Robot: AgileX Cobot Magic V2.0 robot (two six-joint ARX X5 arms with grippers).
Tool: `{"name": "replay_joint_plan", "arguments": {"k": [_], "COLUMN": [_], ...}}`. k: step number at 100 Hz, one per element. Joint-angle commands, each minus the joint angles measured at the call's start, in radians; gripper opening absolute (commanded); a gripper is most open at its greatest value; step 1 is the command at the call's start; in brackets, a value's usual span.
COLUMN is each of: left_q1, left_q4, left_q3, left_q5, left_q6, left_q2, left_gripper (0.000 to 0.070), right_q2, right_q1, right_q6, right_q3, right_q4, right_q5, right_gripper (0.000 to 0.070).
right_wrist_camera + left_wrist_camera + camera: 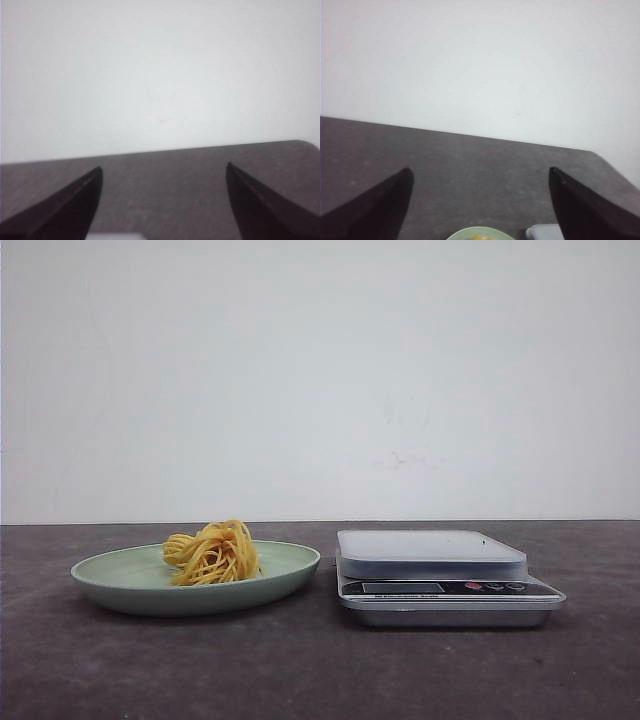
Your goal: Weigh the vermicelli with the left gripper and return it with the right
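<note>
The vermicelli (213,553), a small nest of yellow-orange strands, lies on the pale green plate (105,575) at the left of the dark table. A silver kitchen scale (432,556) stands right of the plate, its platform bare. Neither gripper shows in the front view. In the left wrist view my left gripper (481,171) is open and empty, above the table, with the plate's rim (465,233), a bit of the vermicelli (479,237) and the scale's corner (542,233) at the frame's lower edge. In the right wrist view my right gripper (164,167) is open and empty; a pale edge of the scale (112,236) shows below it.
A plain white wall rises behind the table's far edge (320,522). The dark table top (300,670) stretches in front of the plate and the scale.
</note>
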Motion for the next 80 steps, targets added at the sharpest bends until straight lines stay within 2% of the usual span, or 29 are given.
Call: {"name": "replay_joint_plan", "arguments": {"k": [1, 15, 21, 35, 60, 80], "left_q1": [-0.008, -0.075, -0.119, -0.238, -0.431, -0.504], "left_q4": [0.003, 0.026, 0.028, 0.024, 0.026, 0.076], "left_q3": [0.029, 0.090, 0.122, 0.183, 0.207, 0.207], "left_q5": [0.031, 0.043, 0.022, -0.079, -0.365, -0.402], "left_q6": [-0.051, -0.060, -0.060, -0.041, 0.065, 0.056], "left_q2": [0.047, 0.182, 0.251, 0.418, 0.681, 0.844], "left_gripper": [0.0528, 0.0528, 0.0528, 0.0528, 0.0527, 0.0527], "right_q2": [0.030, 0.107, 0.143, 0.218, 0.298, 0.314], "right_q1": [0.000, 0.000, 0.000, 0.000, 0.000, 0.000], "right_q6": [-0.027, -0.033, -0.043, -0.054, -0.054, -0.060], "right_q3": [0.050, 0.146, 0.180, 0.233, 0.253, 0.253], "right_q4": [-0.024, -0.088, -0.103, -0.132, -0.174, -0.193], "right_q5": [-0.014, -0.033, -0.049, -0.085, -0.111, -0.112], "right_gripper": [0.0518, 0.0521, 0.0524, 0.0524, 0.0535, 0.0537]}}
